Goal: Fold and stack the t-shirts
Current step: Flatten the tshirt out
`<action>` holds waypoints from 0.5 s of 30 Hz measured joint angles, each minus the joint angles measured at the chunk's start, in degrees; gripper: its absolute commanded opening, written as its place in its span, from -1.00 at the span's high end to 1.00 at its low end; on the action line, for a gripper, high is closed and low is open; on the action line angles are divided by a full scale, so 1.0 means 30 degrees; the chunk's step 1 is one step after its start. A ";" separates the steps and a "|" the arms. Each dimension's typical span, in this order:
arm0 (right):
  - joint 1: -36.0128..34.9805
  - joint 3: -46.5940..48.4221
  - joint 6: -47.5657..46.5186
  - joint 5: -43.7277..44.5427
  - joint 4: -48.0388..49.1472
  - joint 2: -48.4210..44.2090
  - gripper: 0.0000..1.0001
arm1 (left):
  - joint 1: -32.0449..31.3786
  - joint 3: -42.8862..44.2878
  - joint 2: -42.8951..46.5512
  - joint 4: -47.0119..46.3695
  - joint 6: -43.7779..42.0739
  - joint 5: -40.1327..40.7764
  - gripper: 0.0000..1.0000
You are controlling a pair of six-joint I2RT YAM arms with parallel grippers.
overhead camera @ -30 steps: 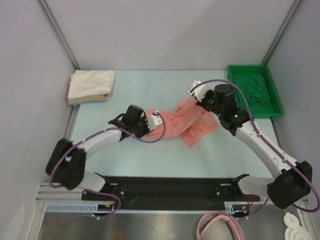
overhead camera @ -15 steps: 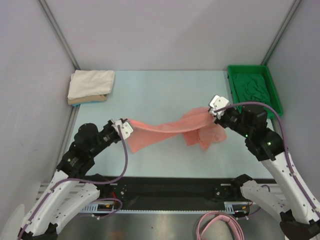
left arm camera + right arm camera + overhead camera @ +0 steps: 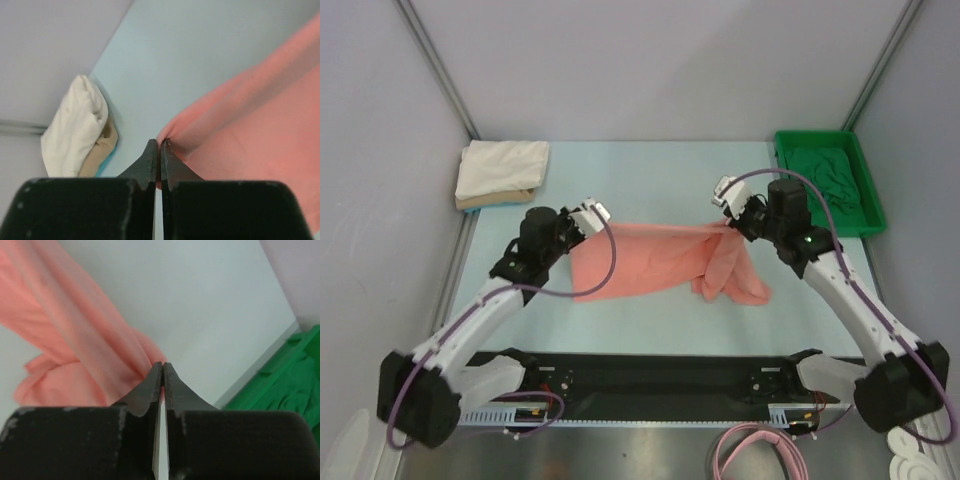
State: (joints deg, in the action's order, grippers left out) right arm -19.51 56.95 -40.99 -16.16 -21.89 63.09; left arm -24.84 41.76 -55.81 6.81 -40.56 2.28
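The salmon-pink t-shirt [image 3: 655, 255] is stretched between my two grippers over the middle of the table, its right part hanging bunched [image 3: 732, 275]. My left gripper [image 3: 578, 228] is shut on its left corner, seen in the left wrist view [image 3: 161, 142] with pink cloth [image 3: 260, 115] to the right. My right gripper [image 3: 730, 222] is shut on its right corner, seen in the right wrist view [image 3: 162, 365] with pink cloth [image 3: 70, 340] to the left. A folded white t-shirt [image 3: 502, 165] lies on a tan one [image 3: 495, 200] at the far left. A dark green t-shirt [image 3: 830, 180] lies crumpled in the tray.
A bright green plastic tray [image 3: 868, 222] stands at the far right by the wall. Grey walls enclose the table on three sides. The folded stack also shows in the left wrist view [image 3: 75, 130], and the tray in the right wrist view [image 3: 280, 380].
The left gripper has moved away from the near edge and has risen, spreading the pink t-shirt wider and flatter. The left gripper moved up and left, the right gripper moved slightly toward the near edge.
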 measured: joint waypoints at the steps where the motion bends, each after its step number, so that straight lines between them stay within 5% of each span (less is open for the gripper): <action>1: 0.0408 -0.0029 0.0000 -0.0095 0.0532 0.1064 0.64 | 0.0648 0.0007 -0.1712 -0.1042 0.0015 0.0044 0.99; 2: 0.0787 -0.0007 0.0051 -0.0044 0.1341 0.2215 0.28 | 0.1035 0.0080 -0.3140 -0.1967 0.0036 0.0291 0.73; 4: 0.1384 0.0401 0.0146 0.0430 0.2433 0.4218 0.15 | 0.1537 0.0707 -0.6557 -0.4000 -0.0022 0.1800 0.52; 5: 0.1683 0.0954 0.0240 0.0721 0.2769 0.5217 0.05 | 0.1617 0.1239 -0.7788 -0.4685 0.0044 0.2572 0.07; 6: 0.1974 0.1668 0.0532 0.0969 0.3002 0.6076 0.03 | 0.1668 0.1953 -0.9114 -0.5537 0.0146 0.3541 -0.07; 10: 0.2688 0.2623 0.1421 0.1239 0.4269 0.5960 -0.04 | 0.1763 0.2805 -0.9129 -0.6703 0.2295 0.4860 -0.25; 15: 0.0590 -0.0182 0.1158 0.1253 0.4714 0.1435 -0.07 | 0.1829 0.2441 -0.5428 -0.5450 0.4561 0.1282 -0.26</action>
State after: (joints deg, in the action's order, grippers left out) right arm -17.74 56.40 -37.52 -12.40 -7.75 67.40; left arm -19.35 49.08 -72.10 -9.54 -26.87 6.13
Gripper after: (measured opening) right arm 0.530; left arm 0.630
